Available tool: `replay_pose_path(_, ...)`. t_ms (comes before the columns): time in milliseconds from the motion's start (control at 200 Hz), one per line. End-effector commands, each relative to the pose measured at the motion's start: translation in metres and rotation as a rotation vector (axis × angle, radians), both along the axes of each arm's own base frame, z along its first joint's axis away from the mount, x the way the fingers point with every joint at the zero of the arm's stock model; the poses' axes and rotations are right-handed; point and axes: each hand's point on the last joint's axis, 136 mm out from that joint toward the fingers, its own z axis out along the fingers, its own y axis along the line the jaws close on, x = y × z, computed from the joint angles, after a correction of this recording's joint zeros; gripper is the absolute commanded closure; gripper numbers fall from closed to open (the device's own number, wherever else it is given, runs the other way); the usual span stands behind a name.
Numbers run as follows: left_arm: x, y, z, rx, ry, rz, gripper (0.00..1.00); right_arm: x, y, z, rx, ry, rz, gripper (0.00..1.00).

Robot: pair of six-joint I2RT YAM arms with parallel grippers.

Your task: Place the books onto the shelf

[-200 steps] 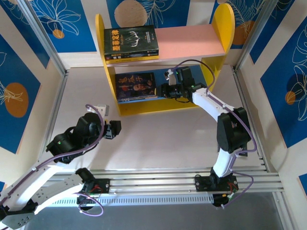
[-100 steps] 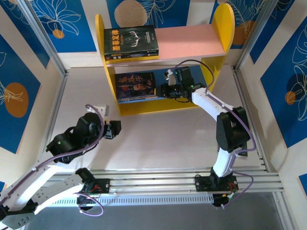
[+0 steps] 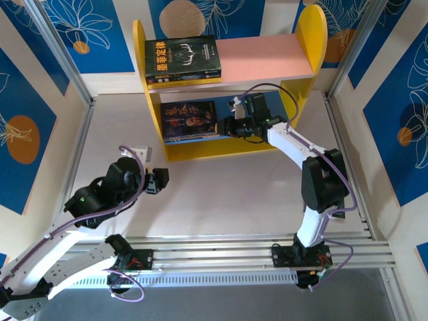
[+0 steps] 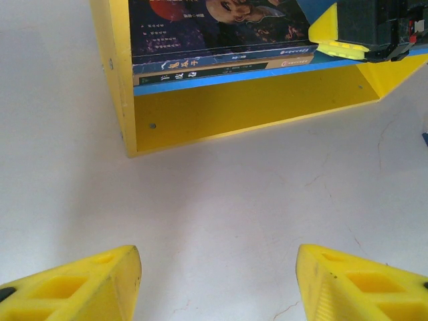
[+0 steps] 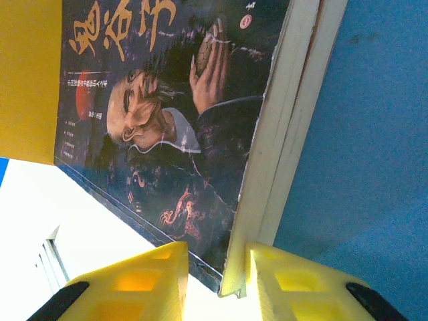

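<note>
Left gripper (image 4: 217, 267) is hovering high over the bare white table (image 4: 200, 200). Its jaws are standing apart with nothing between them, and it is facing the shelf (image 3: 311, 30) from the near left. Further in, two dark books (image 4: 221, 27) are lying flat on the blue board (image 4: 200, 83), tight against the left yellow panel (image 4: 120, 67). The blue portrait cover is sitting on top, a brown spine under it. Right gripper (image 5: 217, 257) is reaching in from the right, fingers straddling that pair's near right corner with a narrow gap. Can't tell if it's pinching them. Farthest back, a black-cover stack (image 3: 182, 60) is sitting at the left end of the pink board (image 3: 267, 57).
</note>
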Motion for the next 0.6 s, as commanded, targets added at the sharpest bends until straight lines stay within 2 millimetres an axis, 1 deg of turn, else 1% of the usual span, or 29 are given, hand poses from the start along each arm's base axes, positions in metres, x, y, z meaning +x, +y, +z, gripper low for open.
replay_pose_path(0,0.0015,0.0054,0.0094,-0.004,-0.027,0.014,0.37,-0.0161,0.0210,0.0230,0.057,-0.056,0.091,0.71)
replay_pose_path(200,0.0014,0.0061,0.0089,-0.004,-0.026,0.016,0.37,-0.0175,0.0212,0.0282,0.061,-0.066,0.094,0.71)
replay_pose_path(595,0.0009,0.0060,0.0085,-0.007,-0.025,0.016,0.37,-0.0226,0.0211,0.0241,0.056,-0.057,0.097,0.72)
